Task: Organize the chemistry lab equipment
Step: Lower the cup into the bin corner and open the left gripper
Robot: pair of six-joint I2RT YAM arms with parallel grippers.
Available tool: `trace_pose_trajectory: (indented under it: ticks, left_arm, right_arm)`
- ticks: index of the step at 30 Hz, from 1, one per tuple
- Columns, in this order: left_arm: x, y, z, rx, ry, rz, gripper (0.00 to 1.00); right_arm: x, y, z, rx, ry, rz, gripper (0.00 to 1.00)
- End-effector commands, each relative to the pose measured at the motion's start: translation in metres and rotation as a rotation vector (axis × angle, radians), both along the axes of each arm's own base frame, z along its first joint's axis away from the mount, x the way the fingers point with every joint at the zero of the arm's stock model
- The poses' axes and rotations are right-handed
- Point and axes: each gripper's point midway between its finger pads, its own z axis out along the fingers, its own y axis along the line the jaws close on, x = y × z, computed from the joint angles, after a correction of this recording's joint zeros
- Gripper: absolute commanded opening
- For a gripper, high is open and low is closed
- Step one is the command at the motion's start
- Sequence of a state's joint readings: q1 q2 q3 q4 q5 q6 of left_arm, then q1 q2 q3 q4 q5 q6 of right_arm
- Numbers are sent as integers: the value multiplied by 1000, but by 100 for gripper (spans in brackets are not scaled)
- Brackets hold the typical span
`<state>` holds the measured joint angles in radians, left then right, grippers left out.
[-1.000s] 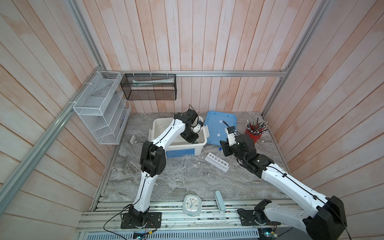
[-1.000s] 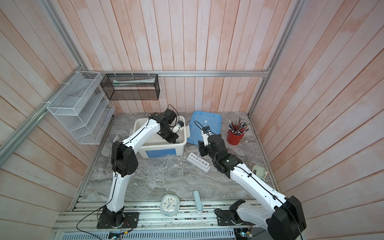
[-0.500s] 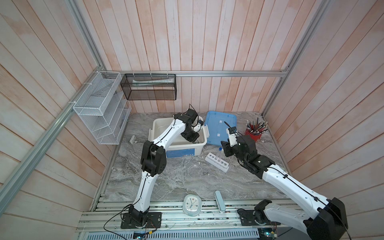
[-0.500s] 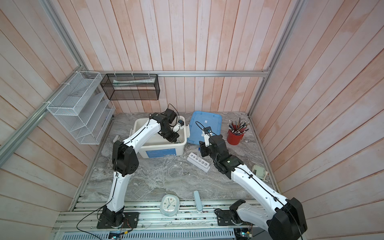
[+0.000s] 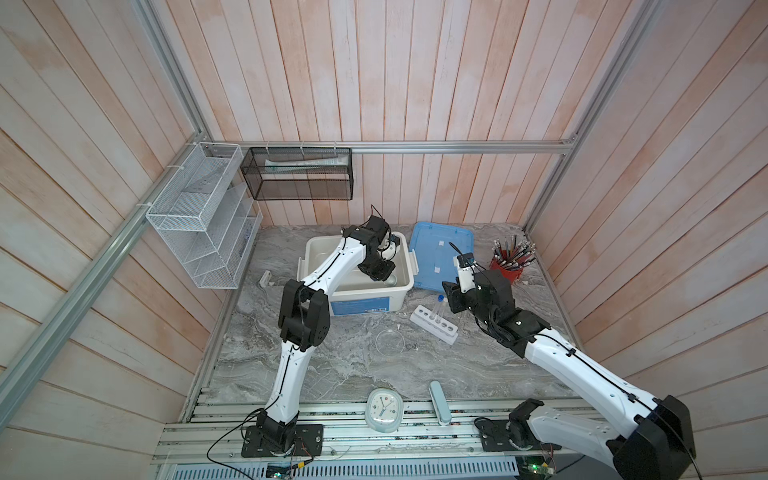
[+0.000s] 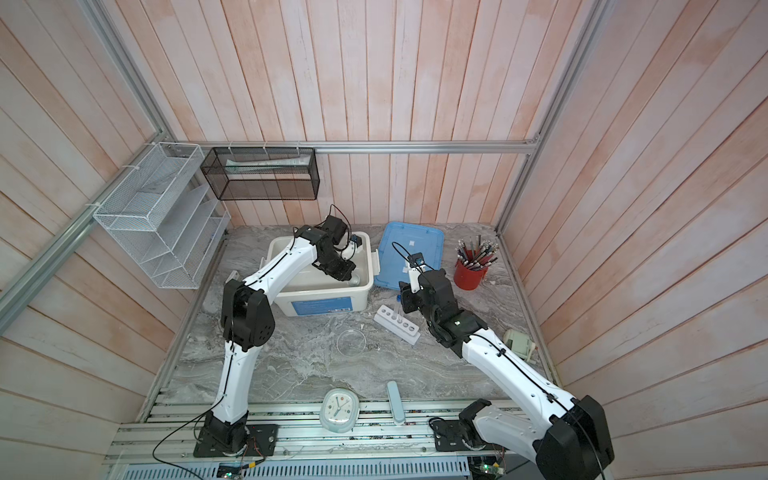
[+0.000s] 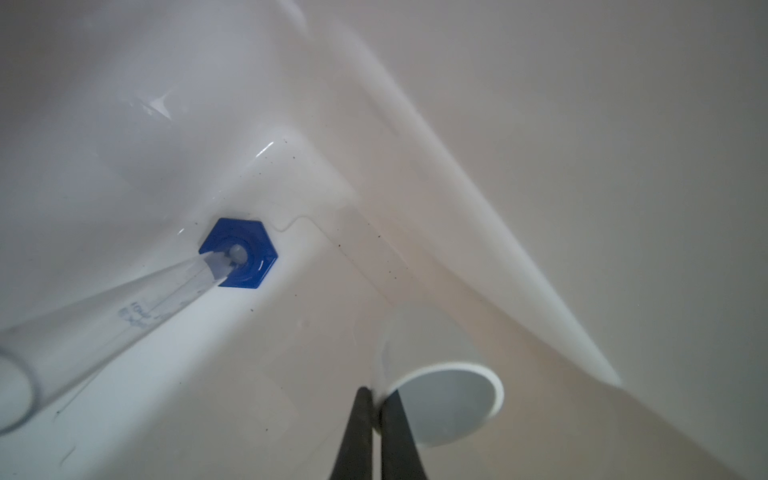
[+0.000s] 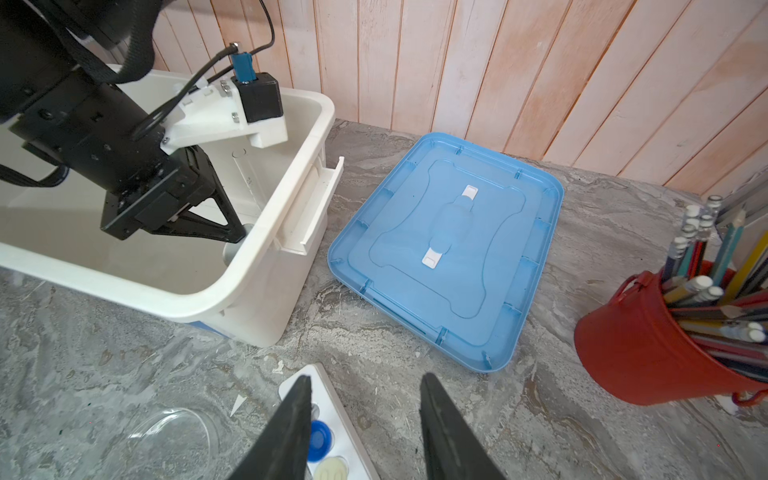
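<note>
Inside the white bin [image 5: 316, 249] [image 6: 282, 245], my left gripper [image 5: 384, 276] [image 6: 347, 276] [image 7: 377, 392] is shut on the rim of the small white dish [image 7: 449, 403]. The blue-hexagon-based clear vessel [image 7: 239, 253] stands upright on the bin floor beside it. The white rack [image 5: 433, 324] [image 6: 397, 324] [image 8: 332, 399] holds a blue-capped tube [image 5: 438, 305] [image 8: 319, 440] and a white-capped one [image 8: 331, 467]. My right gripper [image 5: 448, 297] [image 6: 405, 301] [image 8: 366, 377] hangs open just over the rack, holding nothing. The clear petri dish [image 5: 390, 341] [image 6: 351, 342] [image 8: 174, 436] lies on the table.
The bin's blue lid [image 5: 440, 253] [image 6: 411, 249] [image 8: 449, 249] lies flat right of the bin. A red cup of pens [image 5: 507, 270] [image 6: 469, 276] [image 8: 631, 345] stands at the far right. A round clock [image 5: 383, 409] [image 6: 338, 409] and a pale blue case [image 5: 438, 403] sit at the front edge.
Almost nothing differs. The right arm has drifted very slightly to the right above the rack, and the left gripper stays shut in the bin.
</note>
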<state>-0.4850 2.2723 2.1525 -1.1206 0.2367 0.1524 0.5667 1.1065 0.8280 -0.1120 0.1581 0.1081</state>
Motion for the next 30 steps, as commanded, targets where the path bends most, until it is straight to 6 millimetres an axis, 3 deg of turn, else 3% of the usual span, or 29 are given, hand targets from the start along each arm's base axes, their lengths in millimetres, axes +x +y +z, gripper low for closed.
trace_pose_trajectory:
  ticks: [1,14,30]
  left_arm:
    - [-1,-6,-7,-19,24,17,0]
    - [7,-7,-22,-12,57,104,0]
    - [0,-14,-34,29,81,118,0]
  right_arm:
    - [-1,-3,-5,9,10,-8,44]
    - [-4,-13,-10,8,13,-28,44]
    - [-7,-17,-15,26,16,-26,44]
